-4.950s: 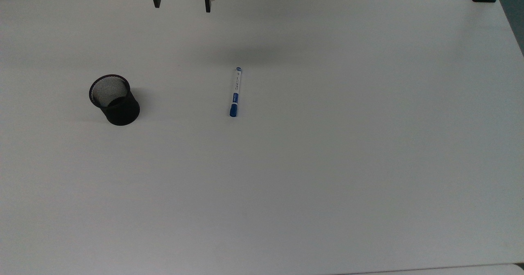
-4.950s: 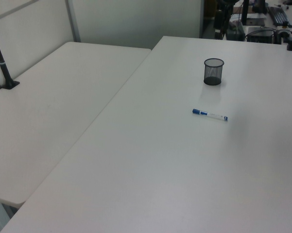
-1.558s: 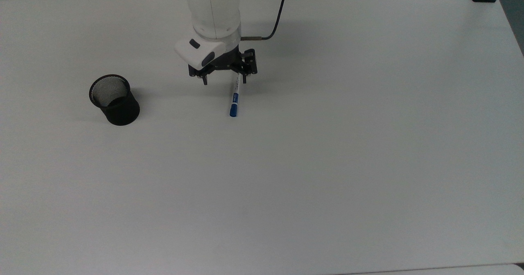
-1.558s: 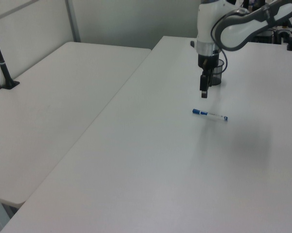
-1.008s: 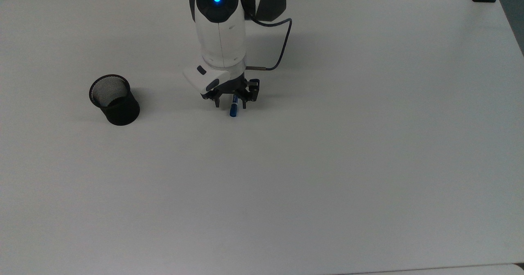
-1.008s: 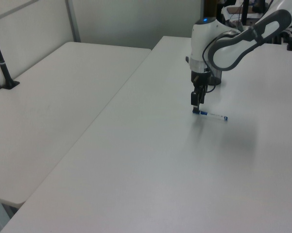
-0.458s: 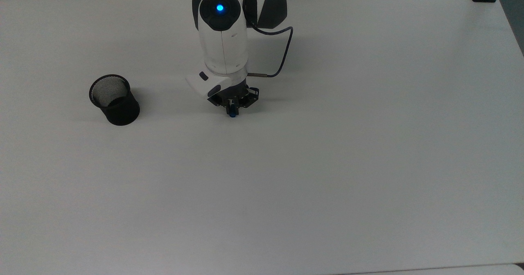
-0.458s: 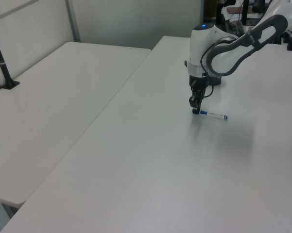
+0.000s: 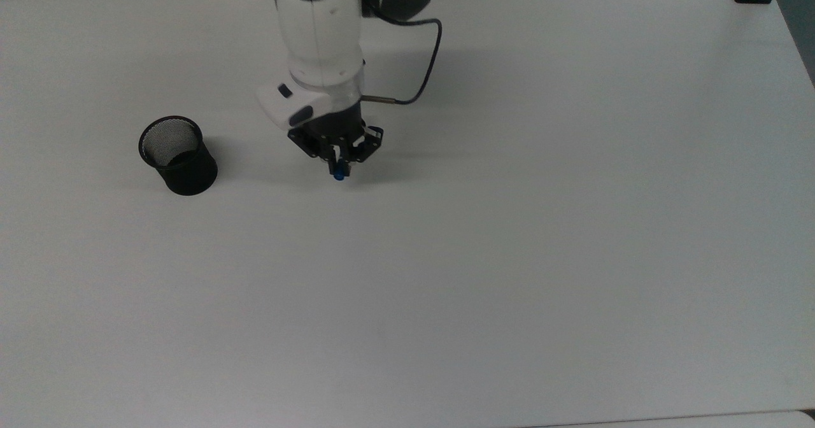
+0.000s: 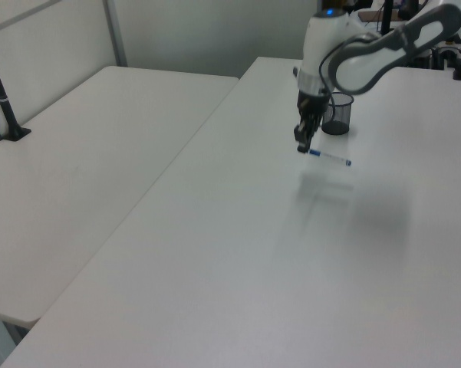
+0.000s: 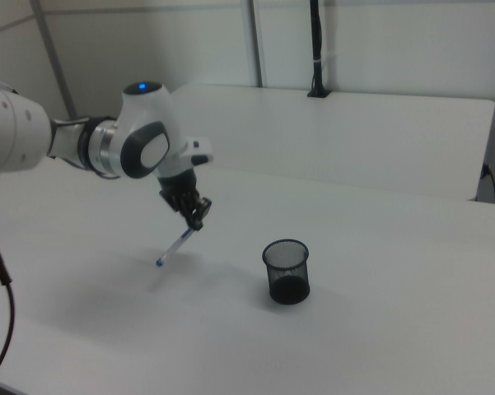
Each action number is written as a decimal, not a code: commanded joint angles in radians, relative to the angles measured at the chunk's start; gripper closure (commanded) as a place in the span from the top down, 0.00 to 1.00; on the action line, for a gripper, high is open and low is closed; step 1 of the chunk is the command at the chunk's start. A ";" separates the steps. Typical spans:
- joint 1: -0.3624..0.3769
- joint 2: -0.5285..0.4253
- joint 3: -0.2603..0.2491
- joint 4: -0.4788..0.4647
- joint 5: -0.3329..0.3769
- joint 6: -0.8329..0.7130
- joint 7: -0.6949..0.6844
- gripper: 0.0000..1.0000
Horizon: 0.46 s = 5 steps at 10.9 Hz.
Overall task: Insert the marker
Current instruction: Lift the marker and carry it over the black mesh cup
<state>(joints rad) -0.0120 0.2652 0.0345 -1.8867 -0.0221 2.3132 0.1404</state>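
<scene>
A broad white table point(image 9: 509, 256) fills the room's middle. A second white table point(image 10: 77, 176) adjoins its edge. Pale partition walls point(image 11: 379, 41) stand behind, with a black pole point(image 11: 316, 49) clamped at the far table's edge.

White blue-capped marker point(image 10: 328, 157) tilted, lifted off the table.

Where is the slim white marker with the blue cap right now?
In the right view, the white marker hangs tilted from the shut gripper, above the table, to the right view's left of the black mesh cup.

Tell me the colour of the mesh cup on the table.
Black. The mesh cup shows best in the right view, standing upright on the white table.
</scene>
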 commanded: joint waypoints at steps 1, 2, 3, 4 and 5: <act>-0.106 -0.145 0.002 -0.010 0.008 0.018 -0.030 0.00; -0.152 -0.161 0.002 0.000 0.017 0.047 -0.091 0.00; -0.186 -0.164 0.002 0.000 0.022 0.089 -0.169 0.00; -0.210 -0.156 0.002 0.001 0.039 0.151 -0.220 0.00; -0.226 -0.150 0.002 0.001 0.045 0.200 -0.240 0.00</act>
<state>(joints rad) -0.1925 0.1035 0.0305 -1.8676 -0.0161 2.3770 0.0039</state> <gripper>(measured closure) 0.824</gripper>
